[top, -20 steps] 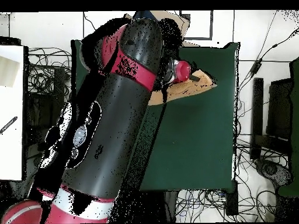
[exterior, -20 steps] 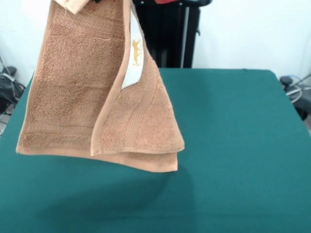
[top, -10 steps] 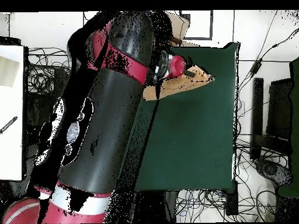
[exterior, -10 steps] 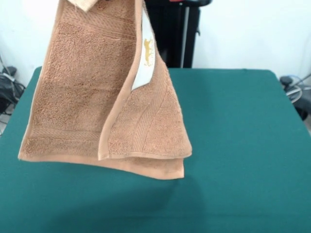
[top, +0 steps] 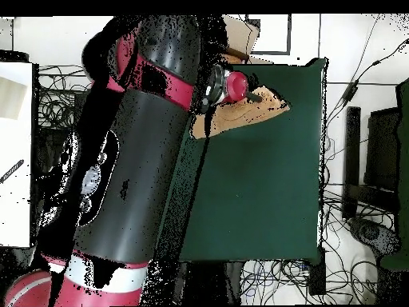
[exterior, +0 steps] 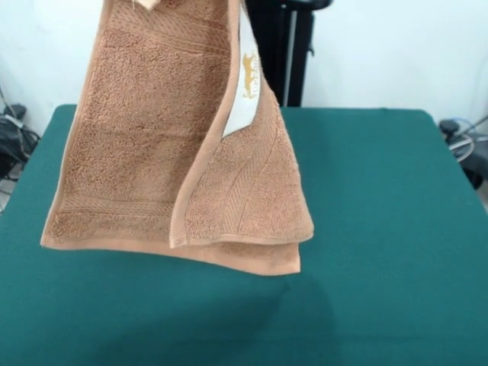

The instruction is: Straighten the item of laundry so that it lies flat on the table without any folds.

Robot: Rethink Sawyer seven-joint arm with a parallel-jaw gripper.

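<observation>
i see the towel hanging in the air above the green surface, top end running out of the front view's upper edge. the end effector doesn't show in the front view at all. in the overhead view i only get the red wrist piece and a dark stub poking out over the cloth, so i can't tell how its fingers stand or exactly where they meet the fabric.

towel state: folded lengthwise on itself, two layers. front layer's hemmed edge runs diagonally down from the top, ending about mid-width at the bottom. the rear layer sticks out below and to the picture's left of it. woven border bands show near the lower hem. a white tag with a small gold emblem sits in the fold opening, high up. bottom hems hang roughly level and clear of the surface, with a soft shadow on the green cloth under them.

overhead view: the towel reads as a narrow tan sliver directly under and just beyond the end effector, over the surface's far end from the base. the big black and red arm covers most of the picture's left half. cables clutter the floor around the surface.
</observation>
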